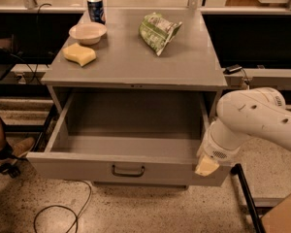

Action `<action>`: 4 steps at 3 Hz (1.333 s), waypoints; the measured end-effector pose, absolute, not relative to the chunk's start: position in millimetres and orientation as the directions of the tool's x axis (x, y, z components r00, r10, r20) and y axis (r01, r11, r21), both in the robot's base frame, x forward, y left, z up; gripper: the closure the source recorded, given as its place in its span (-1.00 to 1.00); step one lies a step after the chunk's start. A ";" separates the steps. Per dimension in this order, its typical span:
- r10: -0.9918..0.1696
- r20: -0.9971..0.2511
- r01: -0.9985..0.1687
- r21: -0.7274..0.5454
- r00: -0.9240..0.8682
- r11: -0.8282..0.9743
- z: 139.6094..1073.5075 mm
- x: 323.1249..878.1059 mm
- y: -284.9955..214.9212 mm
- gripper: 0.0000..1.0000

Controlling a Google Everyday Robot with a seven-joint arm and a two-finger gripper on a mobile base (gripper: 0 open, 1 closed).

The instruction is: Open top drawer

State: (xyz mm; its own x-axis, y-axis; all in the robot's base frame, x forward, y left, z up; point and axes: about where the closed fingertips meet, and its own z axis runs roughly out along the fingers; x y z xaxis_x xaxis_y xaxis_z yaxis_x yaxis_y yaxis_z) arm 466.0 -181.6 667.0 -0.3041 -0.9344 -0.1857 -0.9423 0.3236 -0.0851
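The top drawer (87,168) stands pulled well out of the grey cabinet (136,64), its deep grey interior open to view and nothing visible inside. So the opening looks essentially done. The gripper (207,165) sits at the drawer's front right corner, right against the front panel and off to the side of the small dark handle (128,171), with the bulky white arm (254,118) folded in from the right. Is it gripping the panel edge or just resting there? Cannot tell – the wrist hides it. Up on the cabinet top the can (95,8), the bowl (88,32), the yellow sponge (79,54) and the green bag (158,31) all sit upright or flat. What's left, by my read: perhaps a last bit of travel, then letting go and backing the arm clear – not much more.
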 end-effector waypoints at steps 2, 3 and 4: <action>-0.935 -0.184 -0.943 -0.088 -0.302 0.322 668.4 465.1 -181.5 0.15; -0.936 -0.184 -0.943 -0.089 -0.301 0.321 669.2 464.7 -181.3 -0.31; -0.938 -0.197 -0.946 -0.098 -0.286 0.309 676.6 469.0 -182.2 -0.76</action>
